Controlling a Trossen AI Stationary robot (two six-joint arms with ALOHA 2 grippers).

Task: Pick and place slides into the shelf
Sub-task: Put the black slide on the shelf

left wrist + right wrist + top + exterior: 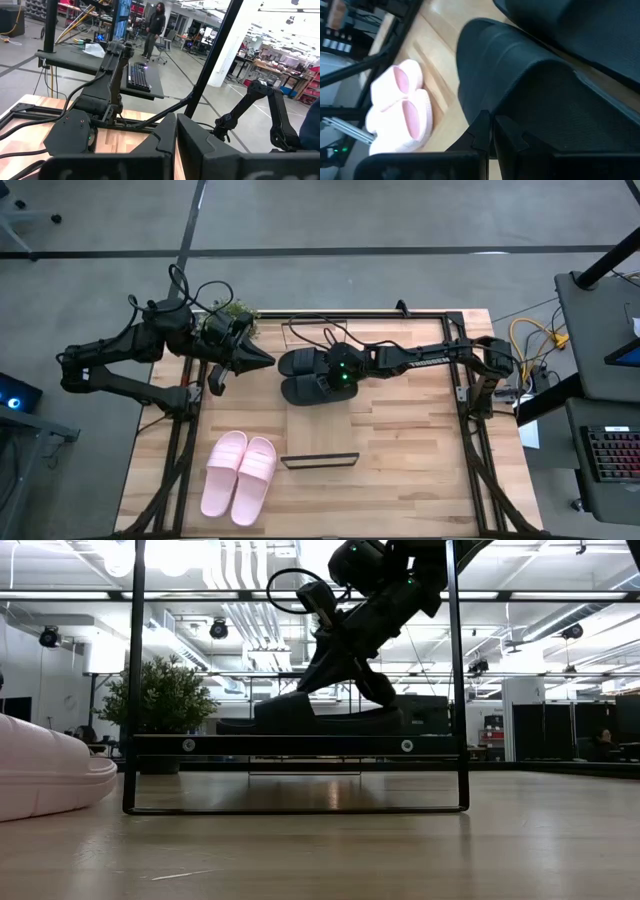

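Your right hand [322,372] sits together over the black slides [300,376]; your left hand [262,360], also together, hovers just beside them.

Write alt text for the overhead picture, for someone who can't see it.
Seen from above, the right arm's pincer reaches over a black pair of slides at the middle of a wooden table. The left arm's pincer hangs just beside them. A pink pair lies near the front edge, next to a narrow dark-framed shelf.
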